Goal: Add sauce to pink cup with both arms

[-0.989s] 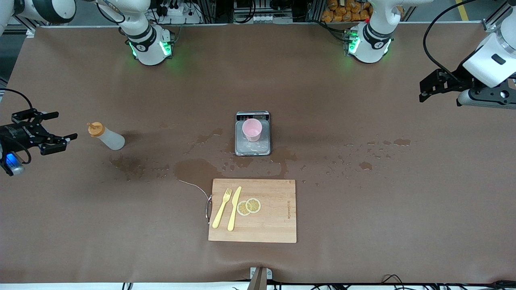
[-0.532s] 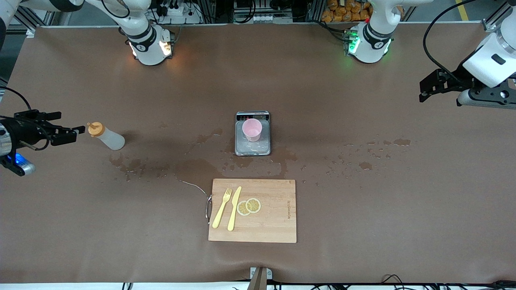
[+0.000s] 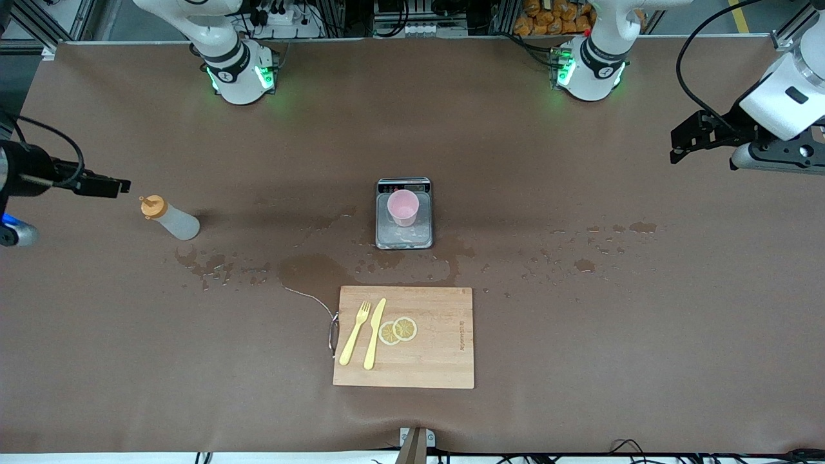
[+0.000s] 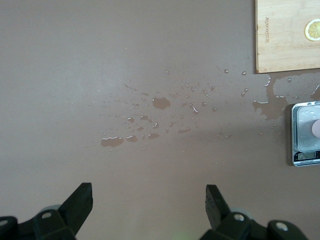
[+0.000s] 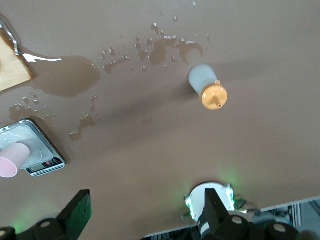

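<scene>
Sauce for this job sits in one small translucent whitish squeeze bottle with an orange nozzle cap (image 3: 169, 219), standing on the brown matte tabletop (image 3: 580, 335) toward its right-arm end, well apart from everything else.

Going down in size: that tabletop is a smooth sheet with wet patches and scattered droplets (image 3: 309, 270) shining across its middle. One rectangular pale wooden cutting board (image 3: 425, 361) lies near the edge closest to the front camera, with a metal loop handle at one side. My two white jointed arms end in black grippers: my right gripper (image 3: 103, 187) hangs over the right-arm end, high above the table, fingers (image 5: 77, 212) spread wide and empty; my left gripper (image 3: 689, 138) waits over the left-arm end, fingers (image 4: 80, 197) also wide and empty. One small rectangular digital scale with a steel plate (image 3: 404, 240) sits at the table's centre. On the board lie one yellow plastic knife (image 3: 374, 335) and one yellow plastic fork (image 3: 354, 335), side by side. One small plain pale-pink tapered plastic cup (image 3: 403, 207) stands upright on the scale. Two round lemon slices (image 3: 398, 330) overlap beside the knife.
</scene>
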Robot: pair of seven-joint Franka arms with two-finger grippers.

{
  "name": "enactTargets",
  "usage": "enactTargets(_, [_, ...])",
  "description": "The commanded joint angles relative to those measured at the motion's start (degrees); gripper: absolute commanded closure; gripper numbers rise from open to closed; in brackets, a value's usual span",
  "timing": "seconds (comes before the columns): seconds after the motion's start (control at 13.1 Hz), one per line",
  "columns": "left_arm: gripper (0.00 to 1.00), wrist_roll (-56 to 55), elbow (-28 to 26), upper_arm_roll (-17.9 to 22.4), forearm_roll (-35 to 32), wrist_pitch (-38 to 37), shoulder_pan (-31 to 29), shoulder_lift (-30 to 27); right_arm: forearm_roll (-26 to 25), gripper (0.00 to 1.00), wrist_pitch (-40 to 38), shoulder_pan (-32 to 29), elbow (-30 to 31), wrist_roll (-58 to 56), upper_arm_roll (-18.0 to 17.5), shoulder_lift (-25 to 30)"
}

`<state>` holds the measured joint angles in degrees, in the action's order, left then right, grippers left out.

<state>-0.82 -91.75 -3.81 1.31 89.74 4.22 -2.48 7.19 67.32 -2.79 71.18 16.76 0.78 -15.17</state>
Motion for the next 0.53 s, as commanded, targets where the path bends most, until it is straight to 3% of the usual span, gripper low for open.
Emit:
enactTargets(0.0, [0.0,0.7,0.2,-0.1,-0.8,-0.4,-0.2,-0.2,-2.6,0.0,4.9,0.2,5.5,-5.1,0.8,6.5])
enactTargets(0.3, [0.0,0.6,0.2,-0.1,-0.8,-0.4,-0.2,-0.2,-3.3,0.0,9.9,0.2,5.9,-6.8,0.5,10.2])
enactTargets(0.46, [0.0,0.6,0.2,-0.1,-0.9,-0.4,-0.2,-0.2,-4.5,0.0,12.1,0.2,8.9,-7.6,0.1,13.3])
